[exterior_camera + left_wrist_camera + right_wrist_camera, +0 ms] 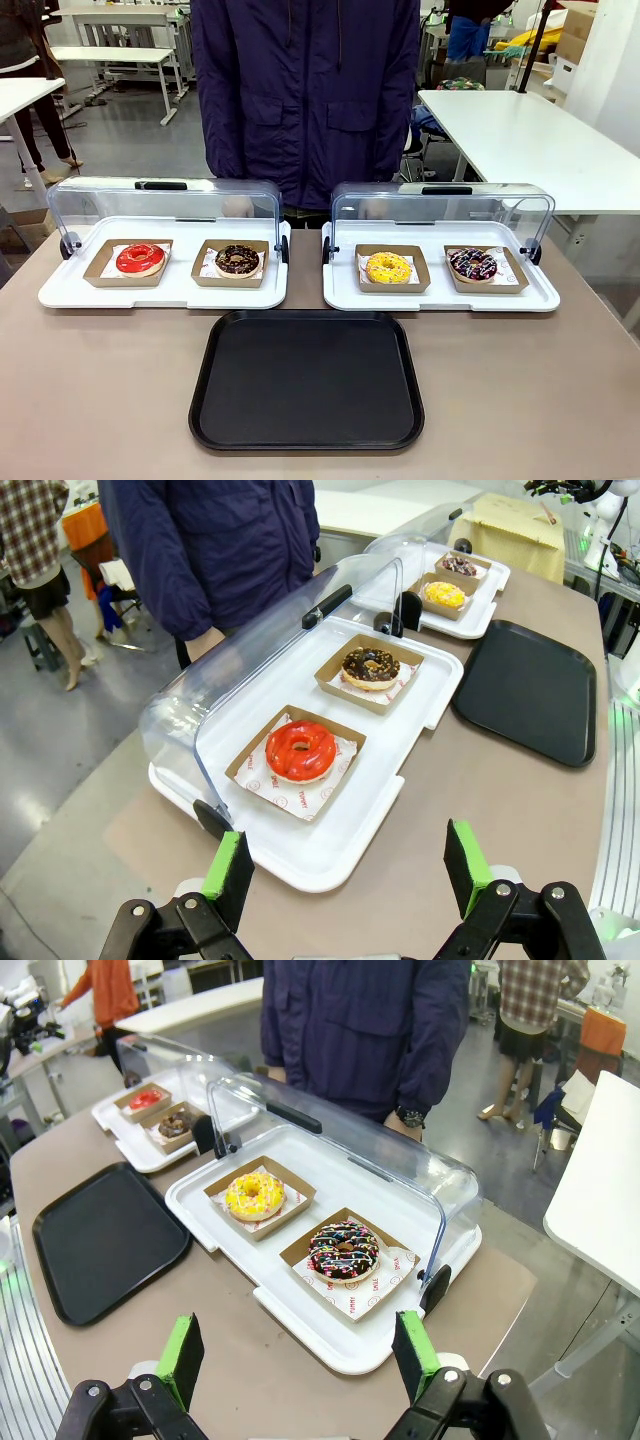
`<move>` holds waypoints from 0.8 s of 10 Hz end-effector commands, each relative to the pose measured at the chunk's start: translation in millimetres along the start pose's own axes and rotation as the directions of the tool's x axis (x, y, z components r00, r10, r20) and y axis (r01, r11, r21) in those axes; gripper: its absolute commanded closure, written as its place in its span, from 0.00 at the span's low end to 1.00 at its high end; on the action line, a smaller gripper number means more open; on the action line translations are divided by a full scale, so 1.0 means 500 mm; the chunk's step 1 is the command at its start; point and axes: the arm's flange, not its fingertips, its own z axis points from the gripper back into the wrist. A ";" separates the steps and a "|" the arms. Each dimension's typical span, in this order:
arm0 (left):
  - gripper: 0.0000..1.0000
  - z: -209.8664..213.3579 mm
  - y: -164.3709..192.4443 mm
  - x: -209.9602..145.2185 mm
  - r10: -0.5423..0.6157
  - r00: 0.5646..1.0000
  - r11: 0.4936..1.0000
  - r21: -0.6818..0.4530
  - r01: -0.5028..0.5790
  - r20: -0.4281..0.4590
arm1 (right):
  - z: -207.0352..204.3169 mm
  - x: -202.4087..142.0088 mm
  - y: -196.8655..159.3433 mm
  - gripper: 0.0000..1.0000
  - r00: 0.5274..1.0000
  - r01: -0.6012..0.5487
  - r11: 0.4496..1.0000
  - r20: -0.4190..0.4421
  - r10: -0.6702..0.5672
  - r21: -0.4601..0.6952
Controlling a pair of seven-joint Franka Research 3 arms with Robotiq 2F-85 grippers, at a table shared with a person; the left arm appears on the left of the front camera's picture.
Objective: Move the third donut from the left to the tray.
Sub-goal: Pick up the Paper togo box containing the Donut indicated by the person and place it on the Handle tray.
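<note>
- Status: judged not yet begun. The yellow-iced donut (389, 267), third from the left, sits in its brown cardboard holder (392, 284) on the right display tray (440, 300), in that tray's left-hand place.
- Destination: the black serving tray (306, 380) lies bare on the table (100, 400), on the robot's side, just in front of the gap between the two display trays. The donut is apart from it.
- Right gripper (297, 1352): jaws spread wide, nothing between the pads. It hangs above the table on the robot's side of the right display tray, clear of every donut.
- Left gripper (348, 865): likewise wide and empty, on the robot's side of the left display tray (160, 295).
- Outstanding, by judgement: the reach, the grip on donut or holder, the lift, the carry, the set-down and the release.
- Neighbours: a sprinkled chocolate donut (472, 264) sits close beside the target on the same tray, the holders not touching. A red-iced donut (140, 258) and a chocolate donut (237, 260) occupy the left display tray.
- Obstructions: the clear lid (440, 205) stands tipped back at the far side, leaving the near side open. It likely limits an approach from above and behind.
- A person (305, 90) stands close behind both trays.
</note>
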 end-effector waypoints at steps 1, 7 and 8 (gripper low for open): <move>0.00 0.003 -0.003 0.000 -0.008 1.000 1.000 -0.008 0.007 -0.004 | -0.003 0.002 -0.006 0.00 0.999 -0.024 1.000 0.025 0.024 -0.005; 0.00 0.003 -0.003 0.000 -0.008 1.000 1.000 -0.008 0.007 -0.004 | -0.003 0.002 -0.006 0.00 0.999 -0.024 1.000 0.025 0.024 -0.005; 0.00 0.003 -0.003 0.000 -0.008 1.000 1.000 -0.008 0.007 -0.004 | -0.003 0.002 -0.006 0.00 0.999 -0.024 1.000 0.025 0.024 -0.005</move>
